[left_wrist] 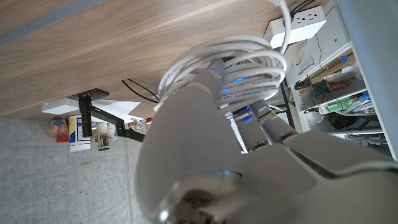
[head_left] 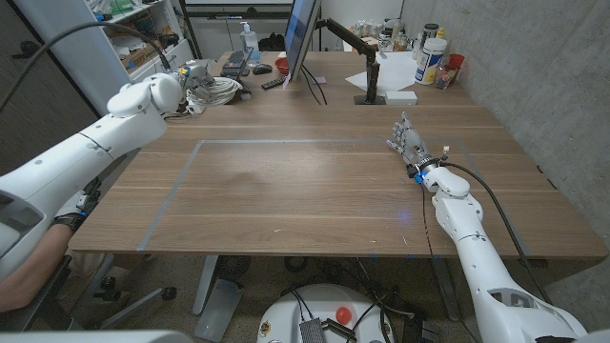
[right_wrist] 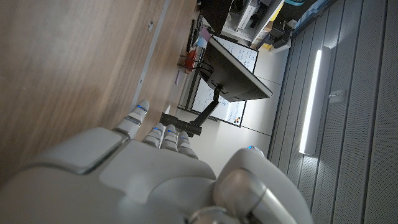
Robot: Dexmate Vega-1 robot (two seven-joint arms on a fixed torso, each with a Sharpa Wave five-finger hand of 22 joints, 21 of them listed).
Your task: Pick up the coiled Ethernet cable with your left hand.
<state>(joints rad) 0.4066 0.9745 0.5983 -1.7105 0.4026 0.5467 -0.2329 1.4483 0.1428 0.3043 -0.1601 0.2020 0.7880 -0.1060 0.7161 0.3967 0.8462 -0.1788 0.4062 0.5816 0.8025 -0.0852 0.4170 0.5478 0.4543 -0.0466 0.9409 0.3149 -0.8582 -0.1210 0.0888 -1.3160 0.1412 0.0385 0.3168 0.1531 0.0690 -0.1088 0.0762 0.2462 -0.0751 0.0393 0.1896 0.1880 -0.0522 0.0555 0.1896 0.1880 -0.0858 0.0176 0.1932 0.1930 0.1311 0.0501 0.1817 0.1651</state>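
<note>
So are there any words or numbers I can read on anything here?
None can be read for sure.
Bottles at the table's far corner: labels too small to read.
Boxes on the shelf seen in the left wrist view: print too blurred.
Papers or screens seen in the right wrist view: too small.
Ethernet cable gripped by the left hand: print too small to read.

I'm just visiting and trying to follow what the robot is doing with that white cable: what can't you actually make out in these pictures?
- Left robot hand, head view: small and far off; its hold on the coiled Ethernet cable is hidden by its wrist.
- Same cable, left wrist view: lower loops covered by the hand's back; lifted or resting, cannot tell.
- Right robot hand: fingers partly hidden behind its own back in the right wrist view.
- Bottle labels: too small.
</note>
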